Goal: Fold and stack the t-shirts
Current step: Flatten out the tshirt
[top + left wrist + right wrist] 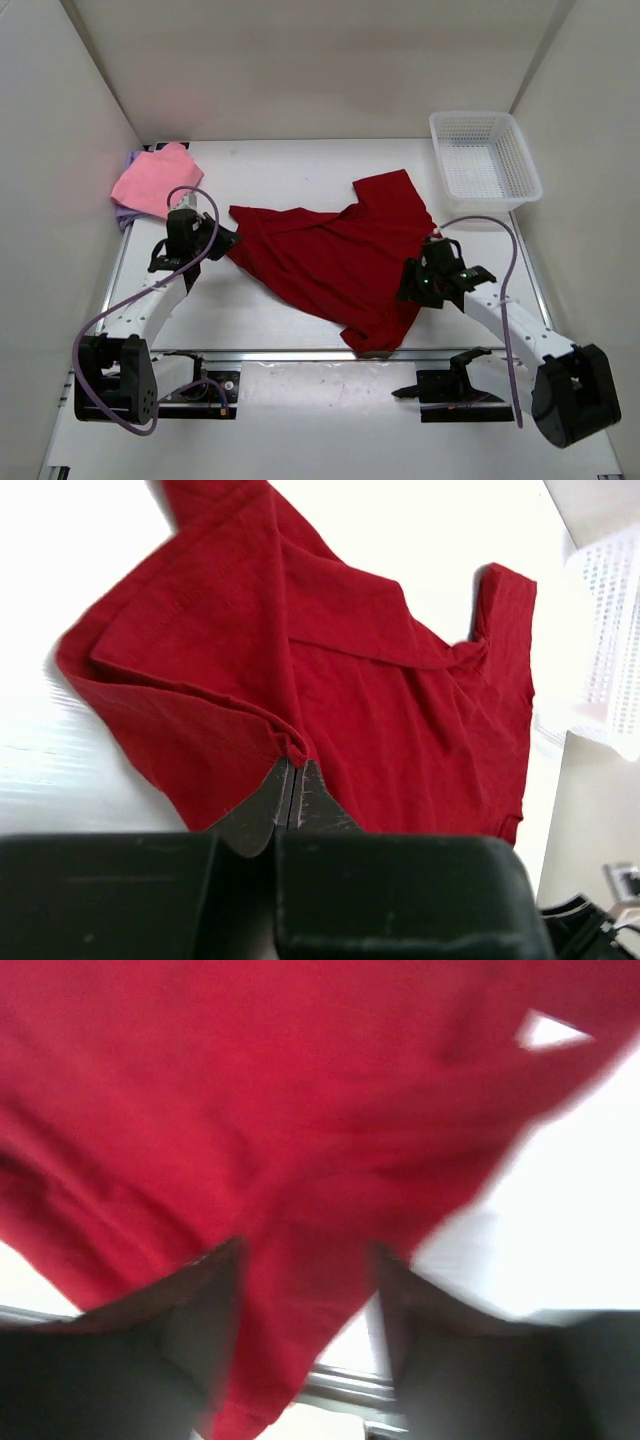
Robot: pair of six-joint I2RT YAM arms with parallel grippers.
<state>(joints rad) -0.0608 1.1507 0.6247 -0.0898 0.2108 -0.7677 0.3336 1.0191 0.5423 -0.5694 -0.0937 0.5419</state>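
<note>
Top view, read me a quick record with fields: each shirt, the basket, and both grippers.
dark red t-shirt: rumpled mid-table, partly folded
pink t-shirt: folded, far left corner
lavender t-shirt: under the pink one, only edges showing
basket: far right corner, empty
left gripper: shut on the dark red t-shirt's left edge
right gripper: open over the dark red t-shirt's right side

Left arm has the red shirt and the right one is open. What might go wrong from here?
1. The left gripper pinches only a small tuck at the dark red shirt's edge; a pull may slip it free.
2. The right gripper has its jaws open above the cloth, so a one-sided pull may bunch the shirt further.
3. The shirt's near corner lies by the front rail and might snag.
</note>
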